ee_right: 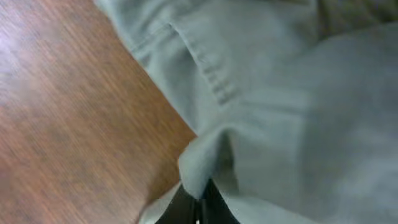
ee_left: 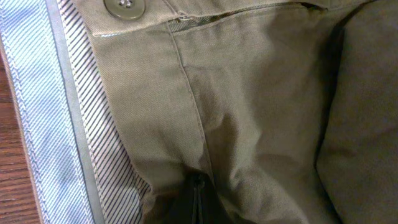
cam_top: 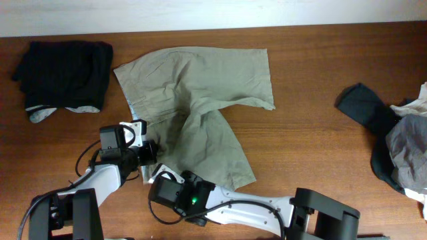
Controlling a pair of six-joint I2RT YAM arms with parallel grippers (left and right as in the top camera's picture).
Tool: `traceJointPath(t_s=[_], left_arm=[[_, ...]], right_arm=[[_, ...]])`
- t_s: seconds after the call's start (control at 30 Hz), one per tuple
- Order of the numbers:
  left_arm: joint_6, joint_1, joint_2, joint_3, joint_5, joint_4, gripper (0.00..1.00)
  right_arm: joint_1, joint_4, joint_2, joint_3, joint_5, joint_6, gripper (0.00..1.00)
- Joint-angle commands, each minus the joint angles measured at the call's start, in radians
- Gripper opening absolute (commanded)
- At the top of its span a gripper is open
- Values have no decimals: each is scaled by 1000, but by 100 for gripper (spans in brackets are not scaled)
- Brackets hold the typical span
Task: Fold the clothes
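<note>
The pale khaki-olive shorts [cam_top: 200,100] lie spread mid-table, one leg folded down toward the front. My left gripper [cam_top: 155,151] is shut on the shorts at the waistband; the left wrist view shows its dark fingers [ee_left: 198,199] pinching the fabric [ee_left: 249,112] below the button and striped lining. My right gripper [cam_top: 159,175] is shut on the shorts' front edge; the right wrist view shows its fingers [ee_right: 198,202] pinching a fold of cloth [ee_right: 298,112] above the wood.
A folded black garment [cam_top: 67,70] with a grey-white piece under it lies at the back left. A heap of black, dark teal and grey-white clothes [cam_top: 393,140] sits at the right edge. Wooden table [cam_top: 313,153].
</note>
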Motion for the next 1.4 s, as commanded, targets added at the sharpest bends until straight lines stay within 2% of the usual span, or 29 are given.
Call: traceJointPath(t_s=[0.0,0.17,0.23,0.37,0.43,0.5,0.63,0.67,0.7,0.73,0.83,0.93,1.1,1.23,1.37], left_arm=[[-5,0,21,-9,12,-12,1],[-5,0,21,-9,8,-11,0],[-5,0,21,-9,9,-11,1],[-5,0,21,-9,-11,-14,1],[-5,0,21,-9,-18,-19,1],[-5,0,21,-9,-18,-20,0],[-6,0,21,-9,-31,-23,1],[-6,0,21,-9,-43,-29,0],[-6,0,21,-9,-53,-32,0],[-6,0,21,-8,-63,-35,0],[-6,0,21,-3,-77,-39,1],[-6,0,21,17,-77,-65,1],[-6,0,21,63,-77,-148,0],[-5,0,16,116,-76,-230,0],[10,-1,-45,202,-73,-346,0]], right_arm=[[-39,-81,-15,47,71,65,4],[-162,-256,-160,155,253,61,4],[-217,-277,-204,160,272,35,4],[-436,-327,-283,160,282,-123,4],[-554,-330,-293,160,320,-151,4],[-659,-342,-293,162,299,-148,4],[-856,-441,-293,162,94,-45,4],[-899,-469,-293,162,81,-13,22],[-932,-488,-293,162,80,11,72],[-962,-505,-295,163,77,22,99],[-1033,-571,-316,185,71,24,99],[-1043,-592,-375,192,54,23,99],[-1105,-592,-409,192,-268,21,99],[-1305,-602,-362,191,-620,81,99],[-1399,-632,-349,191,-656,65,99]])
